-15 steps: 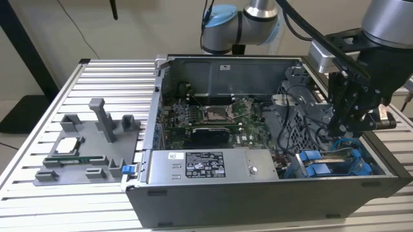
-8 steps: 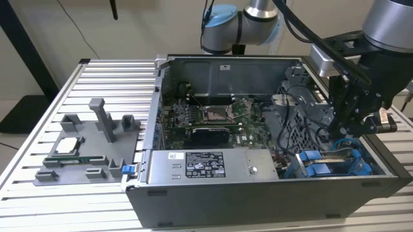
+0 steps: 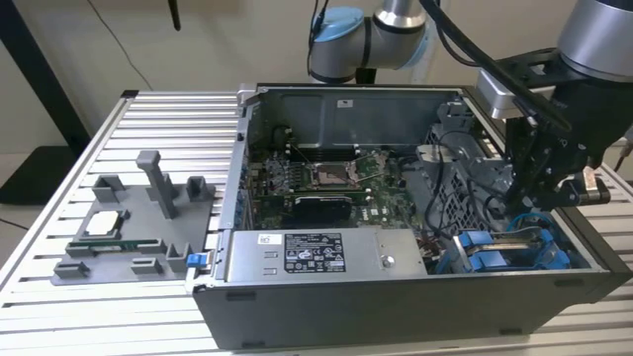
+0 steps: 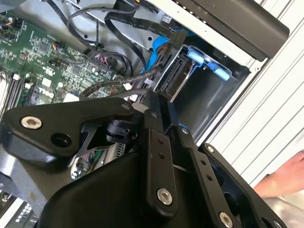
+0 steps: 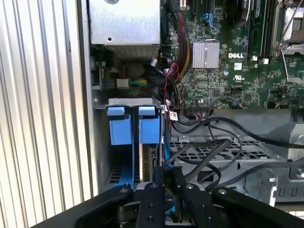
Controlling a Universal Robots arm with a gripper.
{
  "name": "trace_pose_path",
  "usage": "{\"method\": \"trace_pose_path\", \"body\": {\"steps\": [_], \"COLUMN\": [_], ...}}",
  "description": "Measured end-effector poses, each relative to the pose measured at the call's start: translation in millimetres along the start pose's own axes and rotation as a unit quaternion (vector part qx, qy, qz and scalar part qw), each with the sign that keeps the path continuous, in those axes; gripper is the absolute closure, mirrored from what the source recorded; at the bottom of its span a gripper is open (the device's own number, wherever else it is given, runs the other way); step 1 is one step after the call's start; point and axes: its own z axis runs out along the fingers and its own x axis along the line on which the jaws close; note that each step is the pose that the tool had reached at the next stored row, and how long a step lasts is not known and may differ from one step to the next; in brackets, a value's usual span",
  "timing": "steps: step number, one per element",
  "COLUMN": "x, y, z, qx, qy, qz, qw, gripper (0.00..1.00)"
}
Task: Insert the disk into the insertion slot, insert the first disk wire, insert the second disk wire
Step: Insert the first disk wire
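Observation:
The disk (image 5: 153, 164) stands on edge in the insertion slot (image 5: 128, 130), a grey bay with blue tabs at the case's corner on the exterior view's right (image 3: 499, 256). My gripper (image 3: 524, 200) hangs just over the back end of that bay. Its black fingers (image 5: 159, 190) are drawn close together right at the disk's end. A black disk wire (image 5: 199, 154) runs from the cage side in between the fingertips. In the second wrist view the gripper (image 4: 153, 97) pinches the plug of a braided wire (image 4: 118, 86) beside the blue tabs (image 4: 209, 64).
The open computer case holds the motherboard (image 3: 327, 178), a grey labelled power-supply box (image 3: 316, 256) and a perforated metal cage (image 5: 223, 152) draped with loose black cables. A grey fixture with parts (image 3: 138, 222) sits on the slatted table at the exterior view's left. A person's hand (image 4: 287, 175) is outside the case.

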Motion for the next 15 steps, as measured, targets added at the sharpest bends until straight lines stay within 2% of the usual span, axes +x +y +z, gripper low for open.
{"method": "trace_pose_path", "body": {"steps": [5, 11, 15], "x": [1.2, 2.1, 2.9], "y": [-9.5, -18.6, -25.2], "z": [4.2, 9.2, 12.6], "qx": [-0.0112, -0.0277, -0.0365], "qy": [0.0002, 0.0010, 0.0013], "qz": [0.001, 0.001, 0.002], "qw": [0.9999, 0.9996, 0.9993], "gripper": [1.00, 1.00, 1.00]}}
